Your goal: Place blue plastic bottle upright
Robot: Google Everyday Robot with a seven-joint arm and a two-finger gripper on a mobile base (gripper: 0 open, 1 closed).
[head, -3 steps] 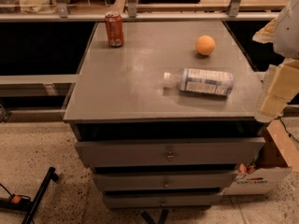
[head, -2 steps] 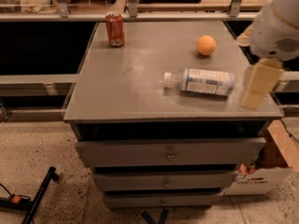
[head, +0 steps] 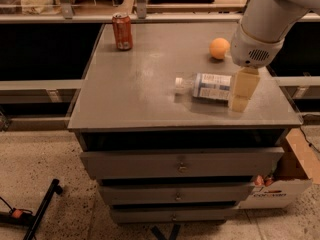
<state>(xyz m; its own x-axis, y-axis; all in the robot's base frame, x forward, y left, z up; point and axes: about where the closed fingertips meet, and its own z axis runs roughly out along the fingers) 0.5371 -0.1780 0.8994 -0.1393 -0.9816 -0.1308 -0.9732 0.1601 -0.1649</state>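
The blue plastic bottle (head: pixel 210 85) lies on its side on the right half of the counter (head: pixel 135 94), its white cap pointing left and its base pointing towards the right edge. The gripper (head: pixel 243 89) hangs over that base end, hiding the bottom of the bottle from where I stand. I cannot tell whether it touches the bottle or sits just above it, but the jaws are apart, though they show side-on as a single pale block. Nothing looks lifted, and the bottle rests flat on the counter.

To my eye the step in hand is getting a hold on the bottle. It would go best if the jaws straddled the body across its width, near the labelled middle rather than at the very end, so the bottle does not roll or slip out when it is tilted. The plastic looks thin, so a gentle squeeze should do. Then the cap end swings up and the base is set down flat before it is let go.

An orange (head: pixel 219 48) sits near, further back on the counter. A soda can (head: pixel 122 31) stands upright well apart at the far left corner
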